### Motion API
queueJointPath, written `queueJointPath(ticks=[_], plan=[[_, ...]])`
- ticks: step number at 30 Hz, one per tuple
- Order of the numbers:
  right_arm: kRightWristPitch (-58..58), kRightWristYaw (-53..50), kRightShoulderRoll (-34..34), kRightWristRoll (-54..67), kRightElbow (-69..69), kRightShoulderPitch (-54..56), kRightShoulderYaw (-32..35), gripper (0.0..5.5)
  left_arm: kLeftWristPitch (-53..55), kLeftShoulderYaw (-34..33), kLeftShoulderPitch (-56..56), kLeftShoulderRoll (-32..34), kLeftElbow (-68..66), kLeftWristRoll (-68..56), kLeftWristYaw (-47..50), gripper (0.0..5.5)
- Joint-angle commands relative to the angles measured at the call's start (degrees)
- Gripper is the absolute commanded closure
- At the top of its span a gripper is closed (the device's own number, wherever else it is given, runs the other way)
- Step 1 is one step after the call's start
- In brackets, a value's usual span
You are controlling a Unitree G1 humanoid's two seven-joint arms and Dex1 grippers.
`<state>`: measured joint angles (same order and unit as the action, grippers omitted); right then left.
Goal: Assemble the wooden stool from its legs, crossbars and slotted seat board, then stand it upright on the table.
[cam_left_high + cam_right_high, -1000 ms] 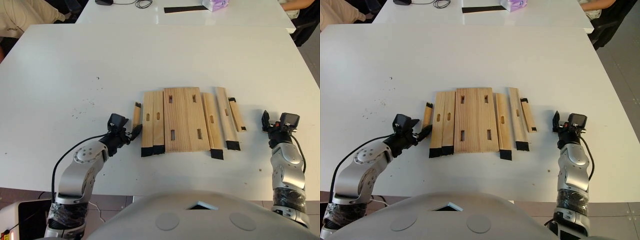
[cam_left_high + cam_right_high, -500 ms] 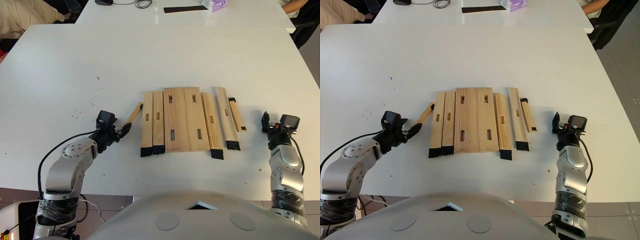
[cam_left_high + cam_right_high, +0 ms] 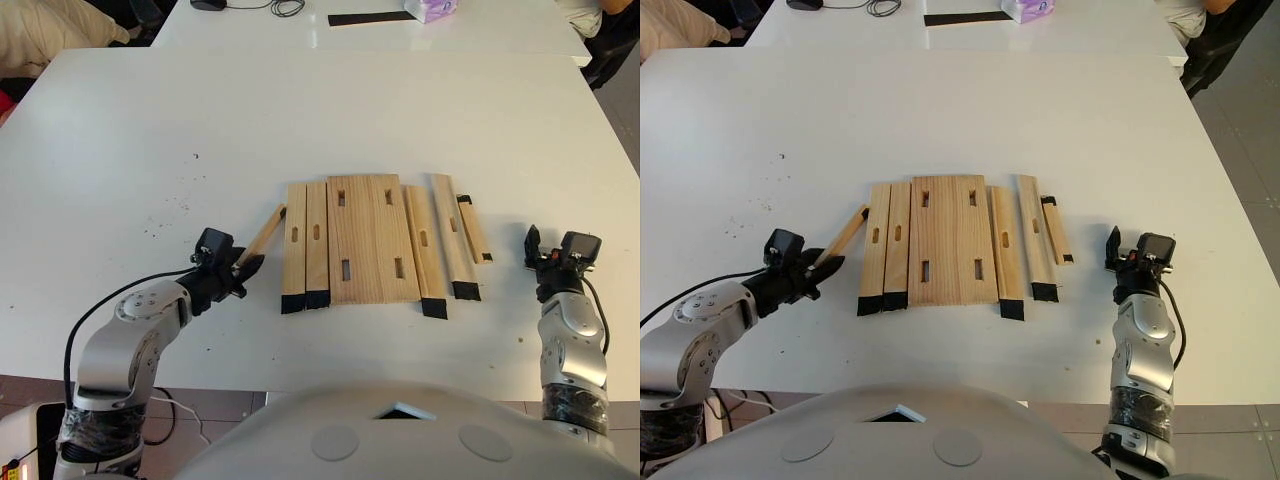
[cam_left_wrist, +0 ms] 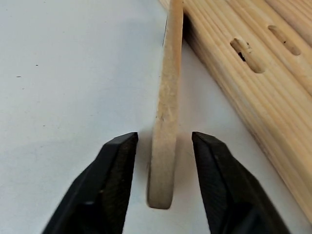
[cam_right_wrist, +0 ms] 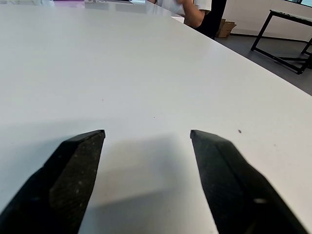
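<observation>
Since crossbar (image 4: 168, 92) looks thin, light, stiff: pinch near end. Left gripper (image 4: 165, 141) jaws straddle it, unclosed; right gripper (image 5: 147, 134) wide, empty.

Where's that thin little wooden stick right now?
The thin stick lies slanted just left of the leftmost slotted board, its near end inside the open left gripper.

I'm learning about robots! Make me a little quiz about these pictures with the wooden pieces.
1. True or false: the thin wooden stick sits between the left gripper's open fingers.
2. How many slots are cut in the wide wooden seat board?
3. The right gripper is: A) holding a plank, B) open over the white table, C) shut on the seat board.
Key: 1 true; 2 four; 3 B.
</observation>
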<state>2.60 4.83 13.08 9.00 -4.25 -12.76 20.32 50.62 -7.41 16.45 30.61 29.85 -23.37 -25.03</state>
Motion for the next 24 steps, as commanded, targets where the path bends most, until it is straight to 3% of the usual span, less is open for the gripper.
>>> queueJointPath(ticks=[1,8,14,19,21,24], plan=[[0.99,-0.04,-0.41,0.21,0.09,-0.70,-0.14,2.24,0.79,-1.04,-0.78,-0.19,-2.58,0.79,1.42,4.04],[1.19,-0.15,-0.40,0.18,0.46,-0.64,-0.14,2.24,-0.35,-3.10,-4.87,0.48,-5.59,1.07,2.00,5.08],[1.43,-0.21,-0.11,0.34,0.78,-0.15,0.11,2.24,-0.37,-7.23,-10.73,-0.76,-6.55,-2.76,1.12,5.08],[3.30,2.45,3.02,2.04,2.55,3.48,0.70,2.24,-9.72,-7.71,-16.94,-0.48,-2.89,-2.47,-0.59,5.08],[7.97,7.23,4.42,7.23,8.44,5.00,-0.26,2.24,-14.31,-6.35,-19.69,-0.99,-1.36,-0.80,-0.26,5.08],[23.35,12.75,6.67,25.41,21.97,9.70,-1.10,2.24,-22.71,-1.33,-22.12,-1.81,2.25,3.50,-0.46,5.08]])
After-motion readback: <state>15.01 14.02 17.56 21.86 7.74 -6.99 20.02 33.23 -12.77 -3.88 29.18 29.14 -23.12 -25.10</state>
